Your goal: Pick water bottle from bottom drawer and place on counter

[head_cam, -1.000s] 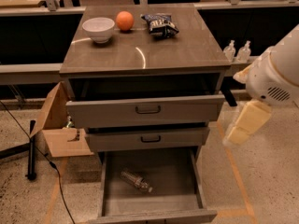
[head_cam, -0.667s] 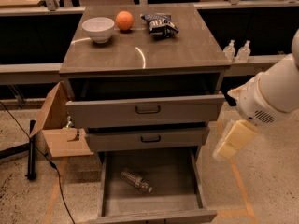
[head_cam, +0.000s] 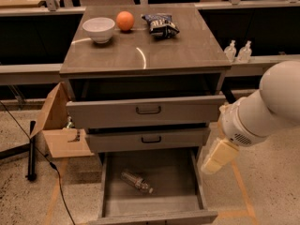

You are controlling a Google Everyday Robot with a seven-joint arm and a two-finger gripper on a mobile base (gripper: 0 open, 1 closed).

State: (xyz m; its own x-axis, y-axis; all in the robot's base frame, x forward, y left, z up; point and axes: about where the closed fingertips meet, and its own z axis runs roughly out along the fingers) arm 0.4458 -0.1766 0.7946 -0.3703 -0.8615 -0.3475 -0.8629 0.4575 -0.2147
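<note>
Your gripper point(head_cam: 218, 156) hangs beside the pulled-out bottom drawer point(head_cam: 180, 191), just outside its right wall. It is released, not clenched. The water bottle point(head_cam: 137, 181) lies on its side on the drawer floor, lower than the gripper and off toward the drawer's left half as the camera sees it. Its long axis slants back-left to front-right.

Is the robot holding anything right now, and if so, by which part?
Nothing is held: the gripper hangs beside the bottom drawer, and the water bottle lies inside it, untouched.
</note>
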